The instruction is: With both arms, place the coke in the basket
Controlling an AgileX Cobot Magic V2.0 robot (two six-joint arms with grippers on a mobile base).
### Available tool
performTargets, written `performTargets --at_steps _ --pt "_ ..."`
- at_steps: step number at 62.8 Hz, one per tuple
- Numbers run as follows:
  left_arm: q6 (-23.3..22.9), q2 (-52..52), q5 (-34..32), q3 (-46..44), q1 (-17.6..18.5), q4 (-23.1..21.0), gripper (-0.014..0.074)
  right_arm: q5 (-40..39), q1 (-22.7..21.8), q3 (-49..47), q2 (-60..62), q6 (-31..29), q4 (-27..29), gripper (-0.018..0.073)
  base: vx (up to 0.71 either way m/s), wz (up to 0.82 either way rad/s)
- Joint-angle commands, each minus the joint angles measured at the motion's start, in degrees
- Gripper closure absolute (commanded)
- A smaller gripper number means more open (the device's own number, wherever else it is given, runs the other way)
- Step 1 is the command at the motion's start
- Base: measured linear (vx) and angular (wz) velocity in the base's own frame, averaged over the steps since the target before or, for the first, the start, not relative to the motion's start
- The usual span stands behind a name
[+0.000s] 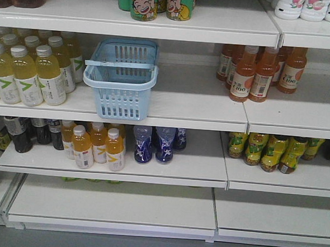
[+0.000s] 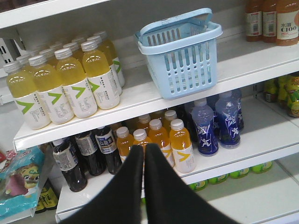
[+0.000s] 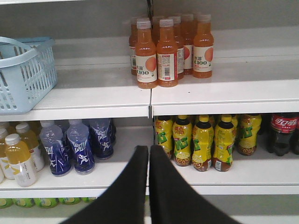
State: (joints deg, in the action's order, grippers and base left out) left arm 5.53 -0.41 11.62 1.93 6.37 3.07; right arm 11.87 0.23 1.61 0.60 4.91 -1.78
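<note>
Blue basket (image 1: 121,101) on shelf (image 1: 200,103), coke (image 3: 283,133) one level lower

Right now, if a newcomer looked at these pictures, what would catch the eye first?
The light blue basket stands out, empty on a white shelf between pale yellow drinks and orange bottles. The coke, red-labelled, sits far right on the shelf below, in the right wrist view. The left tool and right tool, both black, are shut and hold nothing.

Basket (image 2: 184,74) on shelf (image 2: 140,95), left fingers (image 2: 126,186) together below
</note>
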Motion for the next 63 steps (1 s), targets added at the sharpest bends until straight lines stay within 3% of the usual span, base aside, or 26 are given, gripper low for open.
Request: performTargets --at_steps 1,63 --pt "-0.56 -1.12 -4.12 -0.05 0.20 -0.63 0.0603 -4.17 -0.23 0.52 1.01 -0.47 -0.57 0.0564 0.05 0.01" --pt "-0.56 -1.12 -4.12 -0.05 0.20 -0.63 0.0603 -4.17 -0.23 0.52 1.01 -0.47 -0.57 0.0564 0.04 0.01"
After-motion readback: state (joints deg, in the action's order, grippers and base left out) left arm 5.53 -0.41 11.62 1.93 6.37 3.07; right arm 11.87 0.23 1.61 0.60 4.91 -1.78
